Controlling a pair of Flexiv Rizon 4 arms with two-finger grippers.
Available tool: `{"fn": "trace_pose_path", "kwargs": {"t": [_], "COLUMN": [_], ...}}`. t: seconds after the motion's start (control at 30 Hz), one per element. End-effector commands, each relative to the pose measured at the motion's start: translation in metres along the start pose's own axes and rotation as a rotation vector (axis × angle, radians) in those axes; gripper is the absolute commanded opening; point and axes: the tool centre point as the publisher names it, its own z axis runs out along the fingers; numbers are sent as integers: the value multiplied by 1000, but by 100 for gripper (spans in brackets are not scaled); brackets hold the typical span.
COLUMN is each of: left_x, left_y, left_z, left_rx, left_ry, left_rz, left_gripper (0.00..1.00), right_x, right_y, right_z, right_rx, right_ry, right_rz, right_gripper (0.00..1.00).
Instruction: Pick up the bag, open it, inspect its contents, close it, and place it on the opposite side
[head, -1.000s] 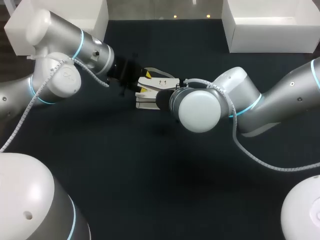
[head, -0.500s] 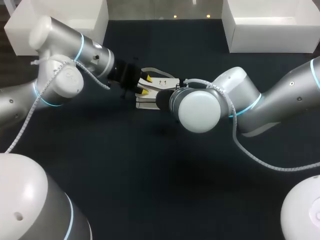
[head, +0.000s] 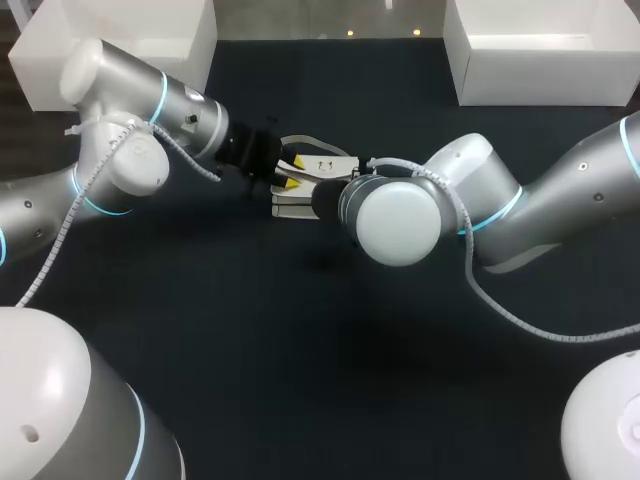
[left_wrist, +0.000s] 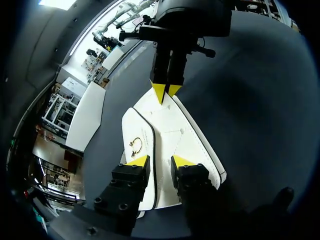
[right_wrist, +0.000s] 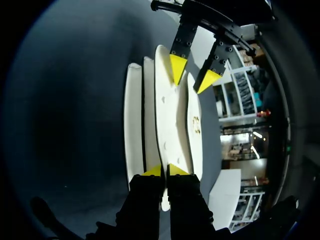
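Right claw (right_wrist: 165, 171) pinches one end of the white bag (right_wrist: 165, 115), tips pressed together on a panel. Left claw (left_wrist: 160, 162), spread, has edged in to straddle the opposite end. The bag lies at the middle of the table (head: 300, 380). Judgement: opening is about to begin.

- The left arm (head: 130, 165) has swung in towards the middle of the bench: its round elbow joint now sits nearer the bag (head: 322, 163) than it did a second ago, and the ribbed cable along it has shifted with it.
- The arm's big rounded housing in the near corner has turned slightly; the small hole in its shell lies further towards the outer side.
- The left hand (head: 292, 170) has crept a little further onto the bag's end.
- Its two yellow tips stand somewhat closer together than before, with a flap of the bag between them and a gap remaining.
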Motion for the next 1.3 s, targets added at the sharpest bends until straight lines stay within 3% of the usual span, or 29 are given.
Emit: {"fn": "trace_pose_path", "kwargs": {"t": [0.03, 0.23, 0.57, 0.9, 1.07, 1.17, 1.3], "left_x": [0, 1, 5, 1, -2, -4, -7], "left_y": [1, -1, -2, 3, 5, 8, 9], "left_z": [7, 8, 9, 19, 20, 20, 17], "left_rx": [10, 16, 3, 0, 2, 3, 1], "left_ry": [-11, -14, -15, -30, -39, -41, -45], "left_rz": [7, 14, 40, 38, 36, 30, 23], "left_gripper": [29, 23, 24, 18, 12, 0, 0], "right_x": [2, 2, 2, 2, 2, 2, 2], "right_y": [0, 0, 0, 0, 0, 0, 0], "right_z": [0, 0, 0, 0, 0, 0, 0], "right_rx": [0, 0, 0, 0, 0, 0, 0], "right_ry": [-4, -4, -4, -4, -4, -4, -4], "right_rz": [1, 1, 1, 1, 1, 1, 1], "right_gripper": [0, 0, 0, 0, 0, 0, 0]}}
